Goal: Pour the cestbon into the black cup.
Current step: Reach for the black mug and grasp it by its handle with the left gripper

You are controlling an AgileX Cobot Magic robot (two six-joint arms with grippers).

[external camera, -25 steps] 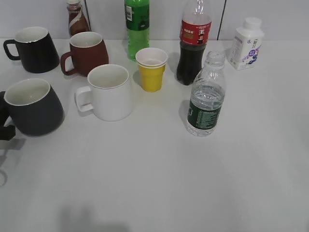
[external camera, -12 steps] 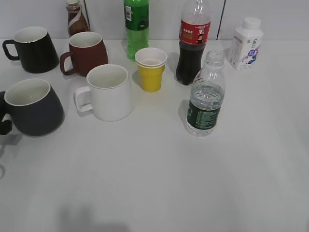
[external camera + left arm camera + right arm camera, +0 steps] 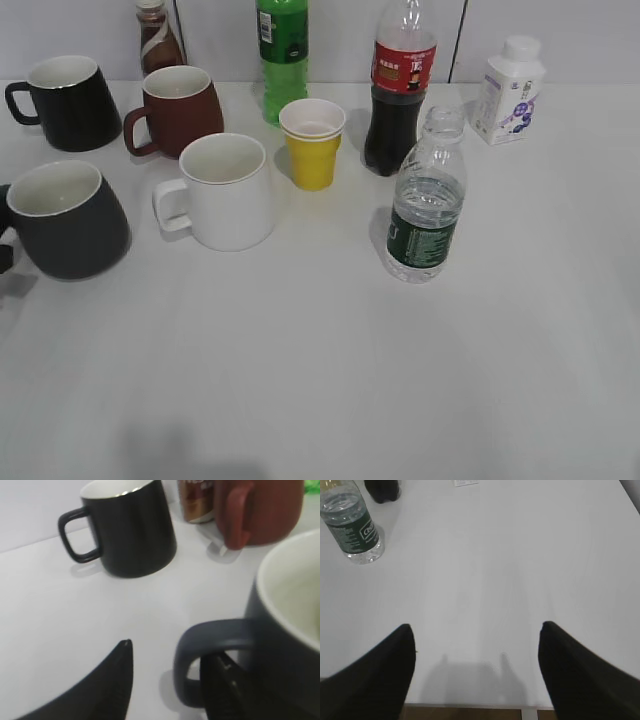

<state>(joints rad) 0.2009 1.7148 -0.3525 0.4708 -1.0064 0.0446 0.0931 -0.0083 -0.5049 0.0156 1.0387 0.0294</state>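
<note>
The cestbon [image 3: 427, 200], a clear uncapped bottle with a dark green label, stands upright right of the table's middle. It also shows at the top left of the right wrist view [image 3: 351, 525]. The black cup [image 3: 65, 220], a charcoal mug with a white inside, stands at the left edge. My left gripper [image 3: 171, 652] is open at the cup's handle [image 3: 200, 645]: one finger reaches into the handle loop, the other is out to the left. Only a sliver of it shows in the exterior view [image 3: 4, 258]. My right gripper [image 3: 476, 627] is open and empty over the table's near edge.
A glossy black mug [image 3: 68, 100], a brown-red mug [image 3: 178, 108], a white mug [image 3: 225, 190] and a yellow cup [image 3: 313, 142] stand at the back left. A green bottle [image 3: 283, 55], a cola bottle [image 3: 398, 95] and a white bottle [image 3: 510, 90] stand behind.
My left gripper has slid left, so less of it shows at the exterior view's edge. The black cup has shifted slightly left. The bottle has not moved.
</note>
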